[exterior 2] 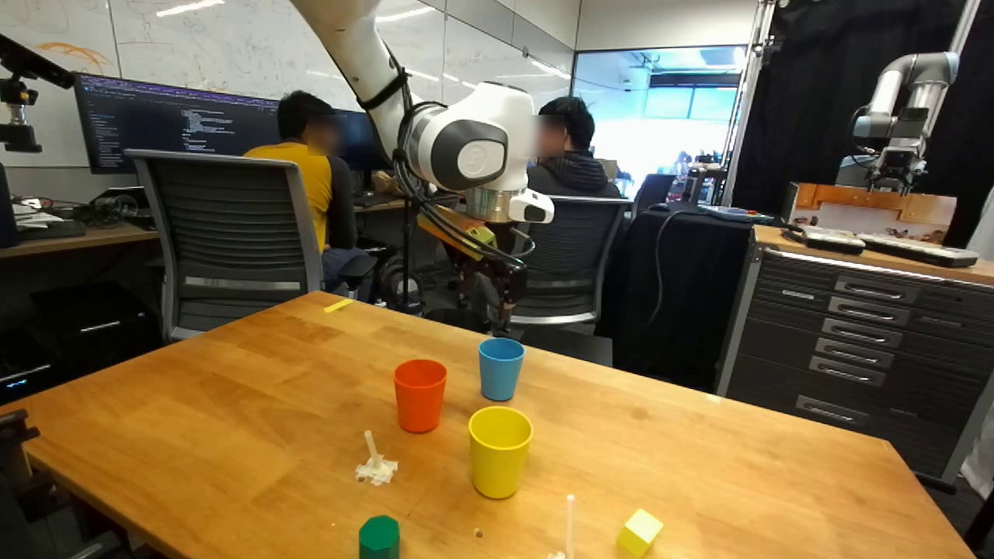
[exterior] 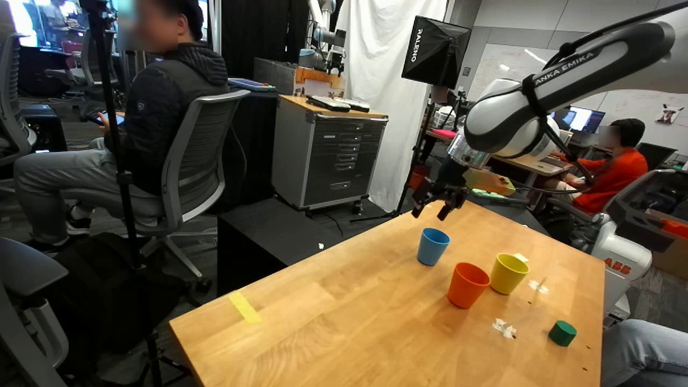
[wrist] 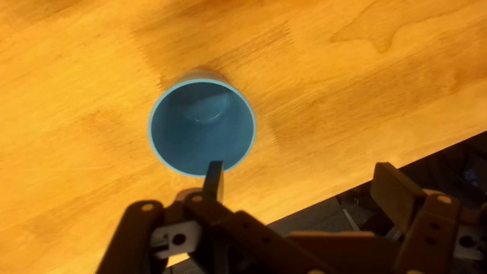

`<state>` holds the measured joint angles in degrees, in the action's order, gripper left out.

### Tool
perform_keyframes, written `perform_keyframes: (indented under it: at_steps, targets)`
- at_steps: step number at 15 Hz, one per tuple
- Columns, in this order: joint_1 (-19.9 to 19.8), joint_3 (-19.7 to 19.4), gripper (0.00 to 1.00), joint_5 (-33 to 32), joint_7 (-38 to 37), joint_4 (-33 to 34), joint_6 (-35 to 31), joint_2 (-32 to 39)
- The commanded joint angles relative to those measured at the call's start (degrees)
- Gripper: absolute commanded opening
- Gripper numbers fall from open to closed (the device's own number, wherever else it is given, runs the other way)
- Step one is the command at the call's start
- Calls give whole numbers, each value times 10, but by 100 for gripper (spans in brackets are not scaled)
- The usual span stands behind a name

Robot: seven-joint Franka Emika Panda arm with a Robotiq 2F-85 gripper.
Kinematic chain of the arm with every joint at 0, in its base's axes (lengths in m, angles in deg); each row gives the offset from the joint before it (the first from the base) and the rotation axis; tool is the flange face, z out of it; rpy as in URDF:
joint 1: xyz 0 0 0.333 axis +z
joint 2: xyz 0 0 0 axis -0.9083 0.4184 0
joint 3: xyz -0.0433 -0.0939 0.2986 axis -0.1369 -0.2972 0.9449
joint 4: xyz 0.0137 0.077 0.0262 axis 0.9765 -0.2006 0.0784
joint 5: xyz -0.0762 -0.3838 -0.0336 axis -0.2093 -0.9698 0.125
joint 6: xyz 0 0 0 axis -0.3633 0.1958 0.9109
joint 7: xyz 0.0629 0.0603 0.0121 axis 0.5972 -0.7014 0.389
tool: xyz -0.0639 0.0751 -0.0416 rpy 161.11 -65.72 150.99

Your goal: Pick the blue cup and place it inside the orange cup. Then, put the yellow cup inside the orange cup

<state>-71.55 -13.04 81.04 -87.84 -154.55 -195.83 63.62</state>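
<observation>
We are looking across a wooden worktop, seen in an exterior view. Closest to us stand a dark green block and a small yellow cube. Two thin pale sticks rise from scraps of white tape. Farther in we see the yellow cup upright, then the orange cup, upright too and apart from it. Beyond both, near the worktop's edge, the blue cup stands upright; in the wrist view we look down into it as far as its bottom.

The hand is released. In an exterior view we make out a gap between it and the blue cup below; in the wrist view its jaws stand wide apart, and one fingertip hides a bit of the cup's rim. The white robot arm that carries the hand reaches out over the worktop.

Behind the arm we see a seated person in a yellow top and a person in a dark jacket. Off to the side stands a drawer cabinet, and above its wooden top another robot arm hangs before a black curtain. Deepest in the room is a bright window.
</observation>
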Motion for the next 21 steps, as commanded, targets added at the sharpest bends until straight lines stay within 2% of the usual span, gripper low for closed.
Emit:
perform_keyframes:
  at_steps: [1, 21]
  targets:
    - [-5, 5, 100, -5, 8, 37, 19, 24]
    - [-15, 5, 100, -6, 17, 111, 70, 88]
